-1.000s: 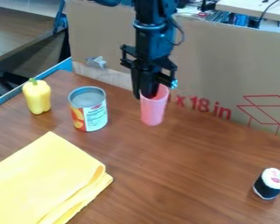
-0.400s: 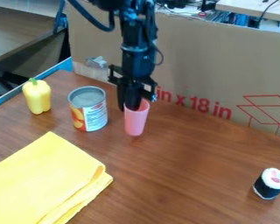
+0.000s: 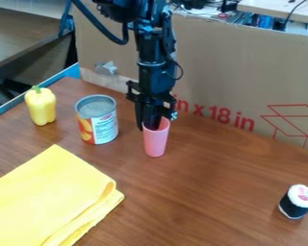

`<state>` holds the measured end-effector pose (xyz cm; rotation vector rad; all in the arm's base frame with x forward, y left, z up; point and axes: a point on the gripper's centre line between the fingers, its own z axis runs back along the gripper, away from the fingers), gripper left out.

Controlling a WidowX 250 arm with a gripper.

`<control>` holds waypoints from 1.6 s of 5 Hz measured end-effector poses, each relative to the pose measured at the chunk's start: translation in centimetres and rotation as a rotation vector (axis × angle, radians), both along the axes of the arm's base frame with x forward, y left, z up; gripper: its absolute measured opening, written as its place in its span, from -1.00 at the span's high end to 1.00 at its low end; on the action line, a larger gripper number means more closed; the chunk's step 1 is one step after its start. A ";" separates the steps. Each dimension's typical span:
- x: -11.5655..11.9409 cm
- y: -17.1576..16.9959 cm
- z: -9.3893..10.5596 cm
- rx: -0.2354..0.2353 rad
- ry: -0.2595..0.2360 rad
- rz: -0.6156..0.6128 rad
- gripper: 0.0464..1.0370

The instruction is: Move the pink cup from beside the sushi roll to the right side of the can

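Your tool [image 3: 151,126] is grasping the pink cup [image 3: 156,143] at its rim, with one finger inside and one outside. The cup is almost upright, its opening upward, near the right side of the can [image 3: 97,123]. On your desk [image 3: 201,192] you have also the yellow pepper [image 3: 41,106] left of the can, the folded yellow cloth [image 3: 50,197] in front, and the black-and-white roll [image 3: 297,202] at far right.

pink cup [image 3: 155,144] | tapered | mouth up, roughly upright | in hand [image 3: 147,127], near can [image 3: 105,127]
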<state>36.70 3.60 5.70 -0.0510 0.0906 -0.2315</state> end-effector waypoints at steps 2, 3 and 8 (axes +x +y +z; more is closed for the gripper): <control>-0.4 0.0 0.0 0.006 0.025 -0.044 0.41; -1.4 0.2 2.7 0.047 -0.021 -0.027 -0.18; -6.7 -17.4 7.2 0.076 0.018 -0.248 -0.93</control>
